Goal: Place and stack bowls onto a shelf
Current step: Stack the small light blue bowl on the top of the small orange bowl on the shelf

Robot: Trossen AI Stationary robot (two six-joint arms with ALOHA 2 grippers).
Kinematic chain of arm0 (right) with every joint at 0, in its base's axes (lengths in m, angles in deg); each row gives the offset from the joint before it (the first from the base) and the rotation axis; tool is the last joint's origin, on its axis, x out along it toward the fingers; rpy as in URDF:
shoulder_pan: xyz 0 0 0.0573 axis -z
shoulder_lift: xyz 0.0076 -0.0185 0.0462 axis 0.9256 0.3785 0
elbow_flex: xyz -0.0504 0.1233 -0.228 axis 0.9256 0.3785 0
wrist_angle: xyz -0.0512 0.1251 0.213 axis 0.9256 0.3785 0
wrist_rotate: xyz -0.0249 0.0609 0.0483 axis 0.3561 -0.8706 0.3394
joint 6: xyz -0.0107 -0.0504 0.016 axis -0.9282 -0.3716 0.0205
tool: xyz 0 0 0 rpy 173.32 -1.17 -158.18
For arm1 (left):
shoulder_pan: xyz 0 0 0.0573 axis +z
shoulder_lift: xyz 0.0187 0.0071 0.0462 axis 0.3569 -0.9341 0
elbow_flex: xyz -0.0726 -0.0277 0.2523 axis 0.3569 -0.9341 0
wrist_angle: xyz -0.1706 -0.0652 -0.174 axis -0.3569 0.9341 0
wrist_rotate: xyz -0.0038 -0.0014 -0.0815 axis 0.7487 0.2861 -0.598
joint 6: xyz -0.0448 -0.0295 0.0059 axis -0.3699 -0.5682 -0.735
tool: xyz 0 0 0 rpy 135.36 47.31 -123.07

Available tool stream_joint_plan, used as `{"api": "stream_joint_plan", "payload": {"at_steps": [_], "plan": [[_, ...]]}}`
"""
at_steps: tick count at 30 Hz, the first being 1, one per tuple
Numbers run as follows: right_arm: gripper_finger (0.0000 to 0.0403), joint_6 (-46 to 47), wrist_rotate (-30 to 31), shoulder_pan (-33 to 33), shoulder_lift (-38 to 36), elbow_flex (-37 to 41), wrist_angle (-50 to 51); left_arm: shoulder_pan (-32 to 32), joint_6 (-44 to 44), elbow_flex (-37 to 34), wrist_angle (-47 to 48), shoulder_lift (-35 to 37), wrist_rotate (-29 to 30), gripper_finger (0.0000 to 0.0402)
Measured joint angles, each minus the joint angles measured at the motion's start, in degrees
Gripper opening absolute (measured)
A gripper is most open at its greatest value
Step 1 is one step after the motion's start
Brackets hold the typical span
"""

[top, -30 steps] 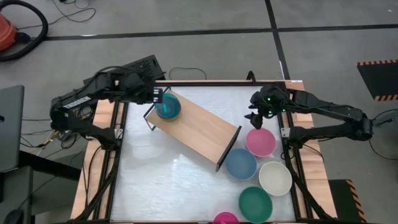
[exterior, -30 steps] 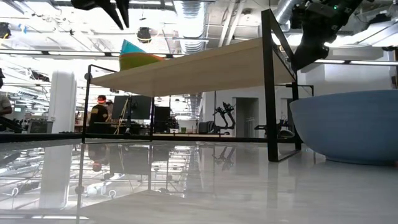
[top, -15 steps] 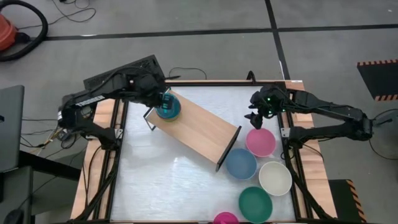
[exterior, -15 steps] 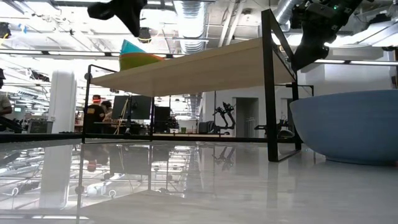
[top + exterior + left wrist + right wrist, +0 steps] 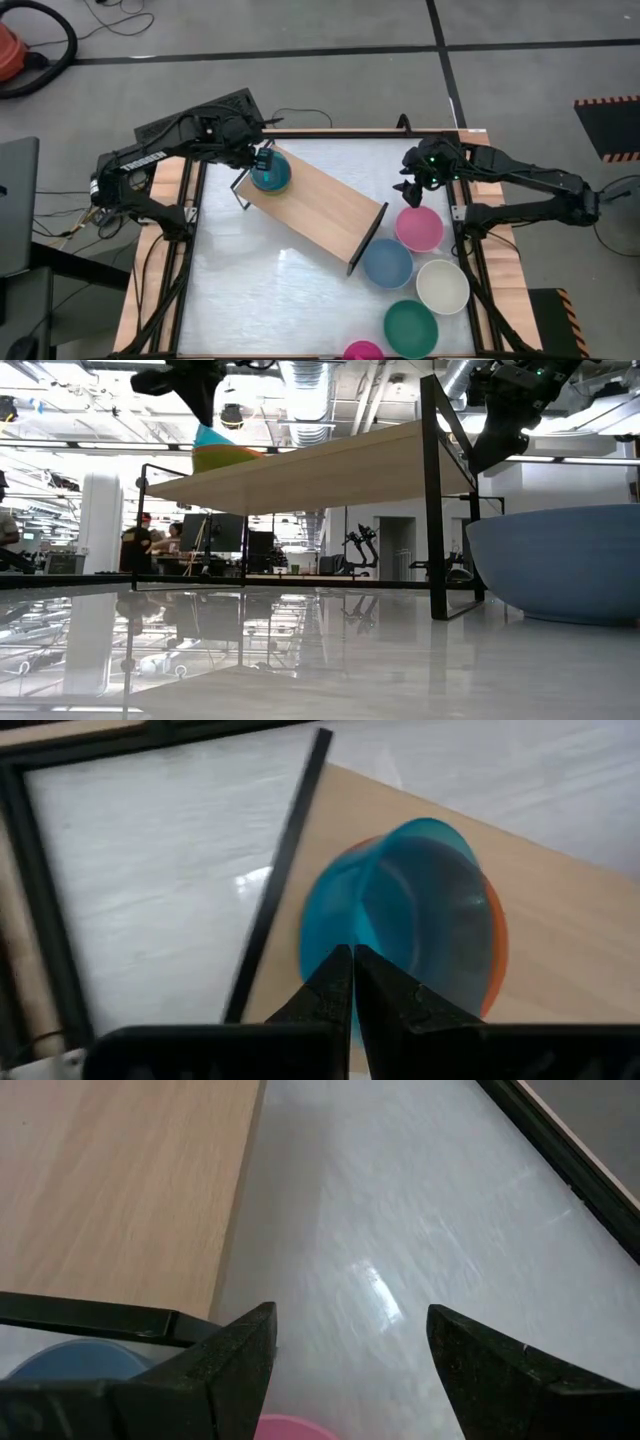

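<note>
The light-wood shelf (image 5: pixel 320 205) stands slantwise on its black legs on the white table. On its far left end a teal bowl (image 5: pixel 270 173) sits nested in another bowl; it also shows in the left wrist view (image 5: pixel 420 910) and the low view (image 5: pixel 212 437). My left gripper (image 5: pixel 262 158) is shut, its tips at the teal bowl's far left rim (image 5: pixel 340 935). My right gripper (image 5: pixel 410 190) is open and empty, up above the table between the shelf's right end and the pink bowl (image 5: pixel 418 228). My left gripper's shut fingertips (image 5: pixel 352 960) point down at the teal bowl's rim from above. I cannot tell whether they touch it. The bowl sits in the bowl under it on the shelf.
Right of the shelf stand the pink, grey-blue (image 5: pixel 387 263), cream-white (image 5: pixel 442 286) and dark green (image 5: pixel 411 328) bowls; a magenta bowl (image 5: pixel 362 351) is at the near edge. The table's black frame (image 5: pixel 195 250) bounds the left side. People show in the room behind, in the low view.
My left gripper has gone from beside the shelf's far left end toward the table's right, over the teal bowl's rim, and has come down a little. The bowls and the shelf have stayed where they were.
</note>
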Motion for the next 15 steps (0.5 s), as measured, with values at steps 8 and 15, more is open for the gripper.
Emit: {"api": "stream_joint_plan", "payload": {"at_steps": [8,15], "plan": [[0.0286,-0.07,-0.02,0.00,0.00,0.01,0.00,-0.08,2.64,-0.57,-5.42,2.26,-2.41,0.0000],[0.0286,-0.07,-0.02,0.00,0.00,0.02,0.00,-0.07,2.81,-3.87,-7.00,2.20,-3.96,0.0000]]}}
